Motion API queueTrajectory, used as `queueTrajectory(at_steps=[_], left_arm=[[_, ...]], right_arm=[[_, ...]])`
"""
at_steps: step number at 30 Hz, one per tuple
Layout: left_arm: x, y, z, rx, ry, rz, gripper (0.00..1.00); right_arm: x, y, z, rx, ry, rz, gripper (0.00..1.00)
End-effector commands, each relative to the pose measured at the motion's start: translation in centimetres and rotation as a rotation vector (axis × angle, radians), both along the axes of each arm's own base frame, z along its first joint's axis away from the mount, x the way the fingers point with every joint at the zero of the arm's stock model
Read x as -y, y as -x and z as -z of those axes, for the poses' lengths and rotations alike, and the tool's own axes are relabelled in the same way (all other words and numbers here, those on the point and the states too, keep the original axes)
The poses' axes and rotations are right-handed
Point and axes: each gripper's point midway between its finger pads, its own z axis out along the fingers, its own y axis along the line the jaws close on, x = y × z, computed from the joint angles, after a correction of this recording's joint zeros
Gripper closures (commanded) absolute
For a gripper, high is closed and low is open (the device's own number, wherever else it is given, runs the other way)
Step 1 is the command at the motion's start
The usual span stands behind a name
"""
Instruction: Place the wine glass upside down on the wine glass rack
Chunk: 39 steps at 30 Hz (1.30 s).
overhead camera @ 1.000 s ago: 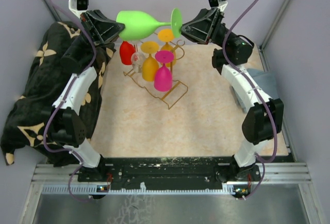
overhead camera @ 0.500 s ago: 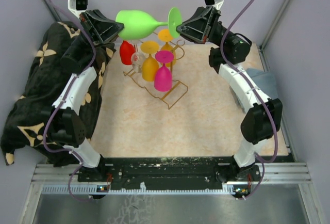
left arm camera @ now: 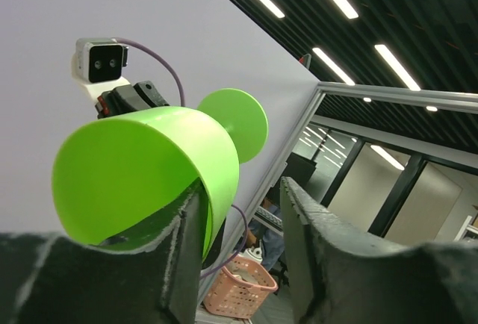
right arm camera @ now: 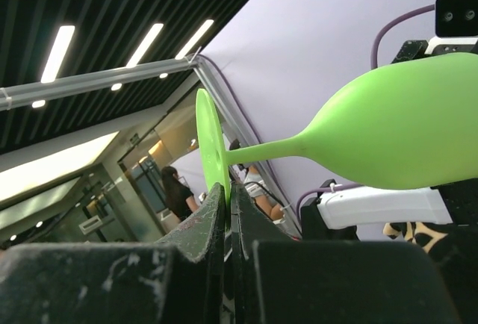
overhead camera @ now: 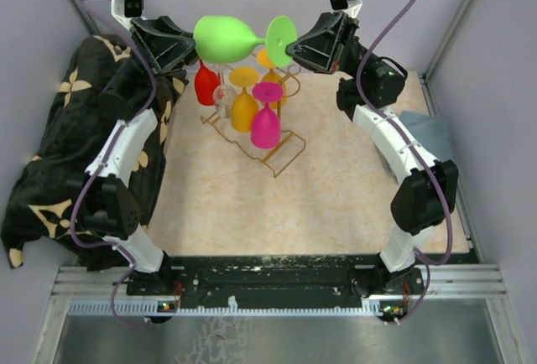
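Observation:
A lime-green wine glass lies on its side in the air above the back of the table, bowl to the left, foot to the right. My right gripper is shut on the edge of its round foot, pinching it between the pads. My left gripper is open at the bowl's mouth. The bowl's rim lies against its left finger, with a clear gap to the right finger. The gold wire wine glass rack stands on the table below the glass.
Red, orange, yellow and magenta glasses hang upside down in the rack. A black cloth with gold flowers is heaped along the left side. A grey object lies by the right wall.
My right gripper closed on the glass's foot. My left gripper then opened off the bowl. The glass shifted slightly right, and its foot tilted.

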Motion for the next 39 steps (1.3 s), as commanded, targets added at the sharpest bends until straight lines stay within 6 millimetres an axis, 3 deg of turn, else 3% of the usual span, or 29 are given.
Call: queueTrajectory(at_steps=[1, 7, 12, 14, 17, 29, 39], left_arm=[[-1.1, 5.6, 0.2, 0.220, 0.025, 0.036, 0.47], [-1.4, 4.8, 1.2, 0.209, -0.004, -0.011, 0.35], [-2.2, 3.8, 2.3, 0.192, -0.041, -0.067, 0.34], [-2.6, 3.4, 2.7, 0.184, -0.054, -0.089, 0.35], [-3.0, 3.0, 3.2, 0.164, -0.057, -0.107, 0.37], [-2.8, 4.5, 3.9, 0.179, -0.086, -0.124, 0.40], [-2.7, 5.6, 3.8, 0.188, -0.097, -0.120, 0.40]], right_arm=[[1.2, 2.5, -2.2, 0.116, -0.072, 0.030, 1.00], [2.0, 2.6, -2.8, 0.131, -0.096, 0.056, 1.00], [3.0, 2.3, -3.1, 0.148, -0.101, 0.101, 1.00], [3.9, 3.4, -3.8, 0.182, -0.099, 0.134, 1.00], [4.6, 2.4, -3.5, 0.203, -0.054, 0.241, 1.00], [6.3, -4.8, 0.7, 0.161, 0.268, 0.734, 1.00], [8.9, -12.3, 7.2, -0.047, 0.487, 1.005, 1.00]])
